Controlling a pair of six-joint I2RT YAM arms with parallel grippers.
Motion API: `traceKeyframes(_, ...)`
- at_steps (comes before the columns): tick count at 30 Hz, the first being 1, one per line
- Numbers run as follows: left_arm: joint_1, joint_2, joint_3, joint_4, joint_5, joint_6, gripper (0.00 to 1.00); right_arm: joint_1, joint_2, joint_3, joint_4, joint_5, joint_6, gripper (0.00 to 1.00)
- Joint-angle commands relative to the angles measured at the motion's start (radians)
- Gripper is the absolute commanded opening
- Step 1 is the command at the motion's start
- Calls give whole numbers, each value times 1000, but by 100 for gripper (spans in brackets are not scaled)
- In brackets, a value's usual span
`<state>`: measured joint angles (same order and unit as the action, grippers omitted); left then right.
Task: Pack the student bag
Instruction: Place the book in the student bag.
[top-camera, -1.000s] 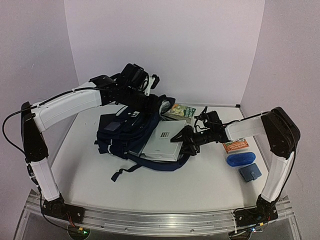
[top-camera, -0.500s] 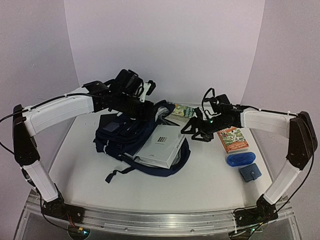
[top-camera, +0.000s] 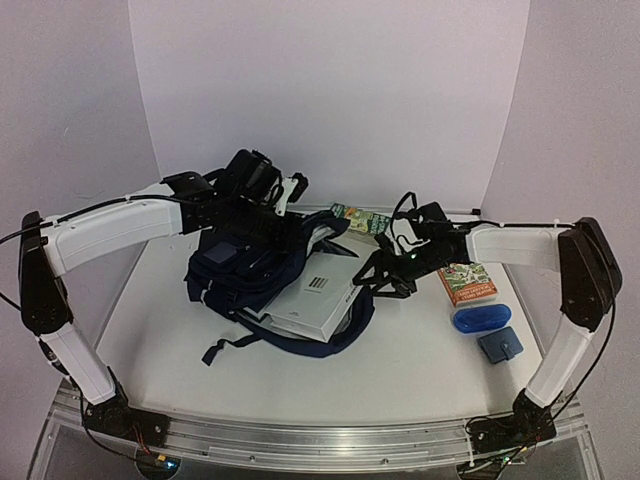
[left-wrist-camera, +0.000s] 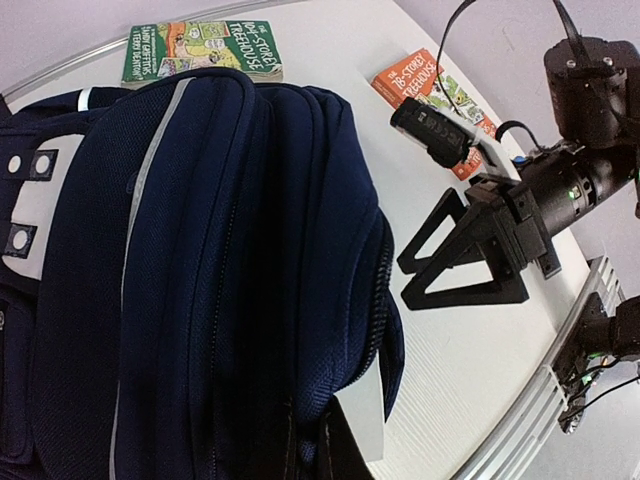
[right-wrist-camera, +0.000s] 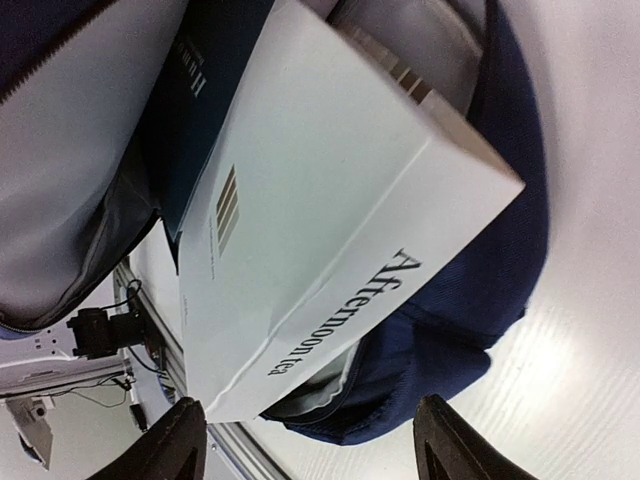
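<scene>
My right fingers (right-wrist-camera: 183, 445) stand spread with nothing between them, just beside the exposed end of the white rectangular cardboard box (right-wrist-camera: 330, 230) printed "Afternoon tea". My left fingers (top-camera: 268, 210) are pressed together and, as far as I can judge, pinch the upper rim of the navy blue fabric backpack (top-camera: 240, 265), holding its mouth up. The backpack lies left of centre on the white desk (top-camera: 420, 345), its mouth facing my right arm. The box sits partly inside, with its near end sticking out over the lower lip.

Further out, a green paperback book (top-camera: 362, 217) lies behind the backpack. An orange paperback book (top-camera: 468, 283), a blue oval plastic case (top-camera: 480, 318) and a small blue square pouch (top-camera: 499, 344) wait on the right.

The risks, as I see them:
- If I press the box on one corner, it may pivot and jam against the zip edge.
- The whole backpack may slide across the desk rather than take the box in.
- If my left pinch slips, the fabric would drop over the box and close the opening.
- My spread right fingers could also snag the lower lip.
</scene>
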<state>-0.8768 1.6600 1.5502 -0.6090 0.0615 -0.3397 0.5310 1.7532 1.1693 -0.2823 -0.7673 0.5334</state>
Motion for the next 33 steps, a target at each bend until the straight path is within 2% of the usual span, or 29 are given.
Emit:
traceKeyframes(1, 4, -11, 91, 66, 67, -3, 0, 41, 49, 9, 134, -80, 87, 67)
traceKeyframes(8, 4, 22, 143, 76, 176, -3, 0, 77, 204, 108, 340, -115, 295, 56)
traceKeyframes(14, 4, 11, 137, 61, 188, -3, 0, 95, 240, 63, 390, -29, 287, 43)
traceKeyframes(15, 4, 4, 126, 62, 187, -6, 0, 95, 239, 46, 390, -12, 279, 43)
traceKeyframes(19, 7, -17, 76, 52, 166, -19, 0, 95, 181, 14, 358, 15, 195, 56)
traceKeyframes(24, 10, -34, 37, 0, 119, -15, 0, 94, 73, 52, 157, 118, -13, 69)
traceKeyframes(27, 10, -49, 7, -35, 90, 0, 2, 73, 34, 56, 68, 95, -83, 69)
traceKeyframes(30, 10, -65, -21, -72, 57, 18, 4, 22, -20, 28, 65, 61, -97, 67)
traceKeyframes(33, 10, -69, -34, -92, 50, 35, 9, -10, -47, 22, 61, 116, -140, 64)
